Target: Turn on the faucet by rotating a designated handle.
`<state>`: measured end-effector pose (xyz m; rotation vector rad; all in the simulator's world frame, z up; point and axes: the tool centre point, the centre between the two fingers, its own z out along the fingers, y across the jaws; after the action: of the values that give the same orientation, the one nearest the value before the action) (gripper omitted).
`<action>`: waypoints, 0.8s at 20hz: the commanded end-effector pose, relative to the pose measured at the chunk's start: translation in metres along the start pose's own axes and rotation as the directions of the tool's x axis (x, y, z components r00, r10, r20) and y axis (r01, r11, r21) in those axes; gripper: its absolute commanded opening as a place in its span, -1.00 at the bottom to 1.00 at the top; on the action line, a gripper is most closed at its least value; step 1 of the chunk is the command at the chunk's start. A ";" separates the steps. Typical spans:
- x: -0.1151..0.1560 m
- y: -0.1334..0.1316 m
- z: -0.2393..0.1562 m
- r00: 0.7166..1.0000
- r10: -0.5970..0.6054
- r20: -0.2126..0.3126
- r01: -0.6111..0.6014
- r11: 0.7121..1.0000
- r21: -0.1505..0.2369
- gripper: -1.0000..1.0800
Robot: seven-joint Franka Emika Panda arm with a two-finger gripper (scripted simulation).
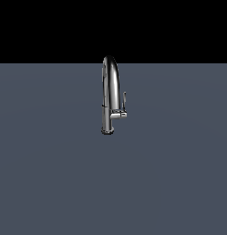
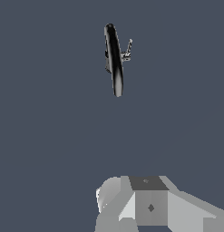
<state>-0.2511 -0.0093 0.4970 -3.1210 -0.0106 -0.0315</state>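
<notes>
The faucet is a tall chrome gooseneck standing upright on the grey floor in the middle of the exterior view. Its handle is a thin lever pointing up from a short stub on the exterior view's right of the column. No arm or gripper shows in the exterior view. From above, the wrist view shows the faucet as a dark arched spout, and the handle sticks out beside it. Grey blocks of my gripper fill the near edge of that view, far from the faucet. Its fingertips are not visible.
A flat grey-blue surface spreads around the faucet on all sides. A black background lies beyond its far edge.
</notes>
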 end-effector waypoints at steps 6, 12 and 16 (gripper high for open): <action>0.003 0.000 0.000 1.000 0.007 0.008 -0.007 1.000 0.006 -1.00; 0.016 -0.002 0.002 0.999 0.033 0.040 -0.035 0.999 0.031 -1.00; 0.030 -0.003 0.005 0.995 0.061 0.075 -0.066 0.996 0.057 -1.00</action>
<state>-0.2263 -0.0067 0.4941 -3.0707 0.0678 0.0621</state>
